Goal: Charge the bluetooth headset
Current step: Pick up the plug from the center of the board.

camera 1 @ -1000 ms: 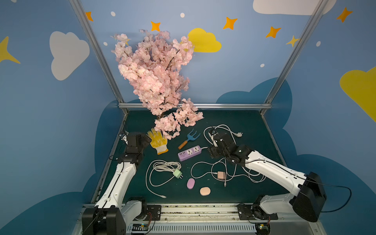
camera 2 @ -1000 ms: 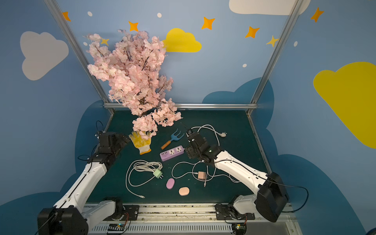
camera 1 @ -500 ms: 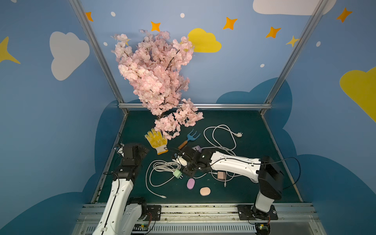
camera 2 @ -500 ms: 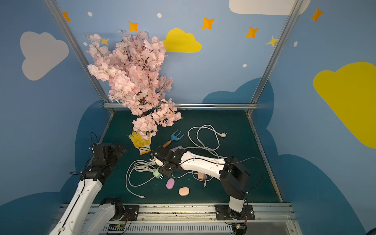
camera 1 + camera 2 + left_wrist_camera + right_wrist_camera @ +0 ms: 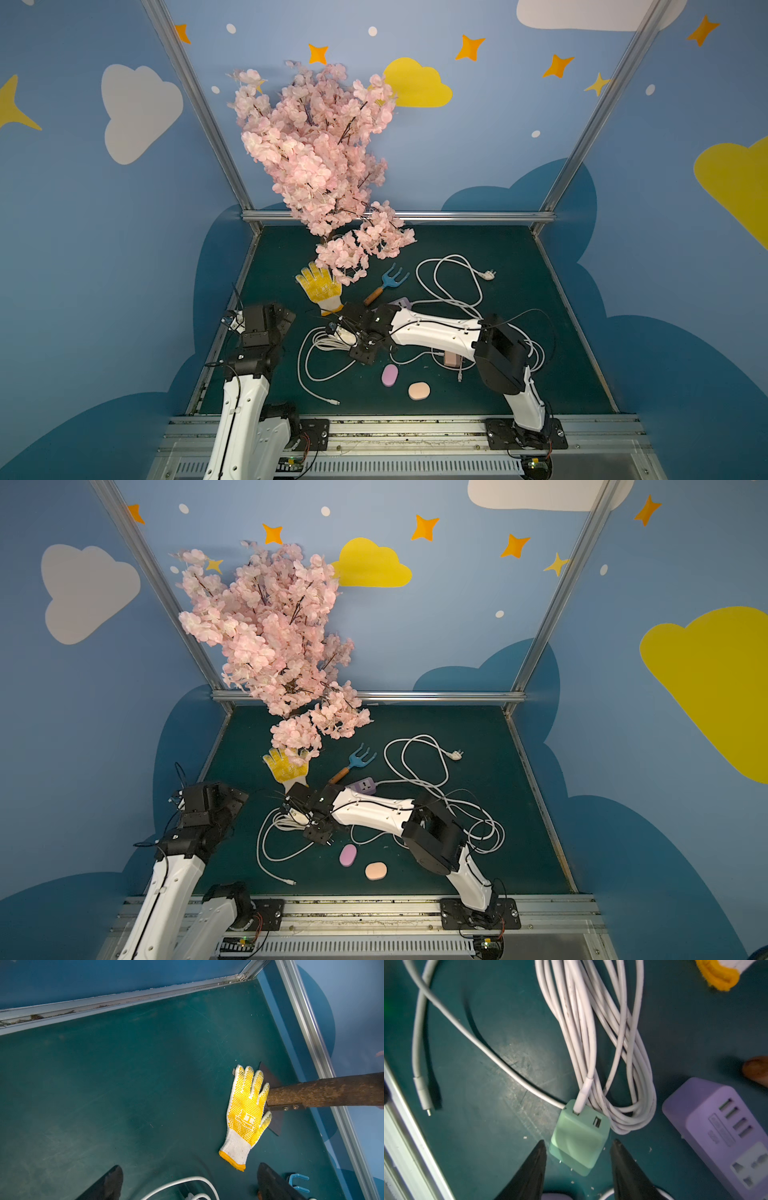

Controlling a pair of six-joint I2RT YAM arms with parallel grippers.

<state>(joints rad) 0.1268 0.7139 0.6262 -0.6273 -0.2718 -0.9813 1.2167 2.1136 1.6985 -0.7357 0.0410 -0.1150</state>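
Observation:
My right gripper (image 5: 578,1142) is open, one finger on each side of a mint-green charger (image 5: 579,1136), with a small gap at each. A white cable coil (image 5: 602,1032) is plugged into the charger, and its free plug (image 5: 425,1101) lies on the mat. In both top views the right gripper (image 5: 359,347) (image 5: 318,827) covers the charger. A purple oval case (image 5: 390,375) and a peach oval case (image 5: 419,391) lie just in front; which is the bluetooth headset I cannot tell. The purple power strip (image 5: 720,1132) lies beside the charger. My left gripper (image 5: 189,1168) (image 5: 266,320) hangs open and empty.
A yellow glove (image 5: 319,286) and a blue hand rake (image 5: 388,282) lie behind the power strip. The blossom tree (image 5: 324,158) stands at the back, its trunk (image 5: 324,1093) near the glove. The strip's white cord (image 5: 453,286) and a pink adapter (image 5: 451,358) with loose cable lie at the right.
My right arm swung left from beside the power strip to over the cable coil and green charger, and its jaws narrowed. My left arm drew back toward the front edge.

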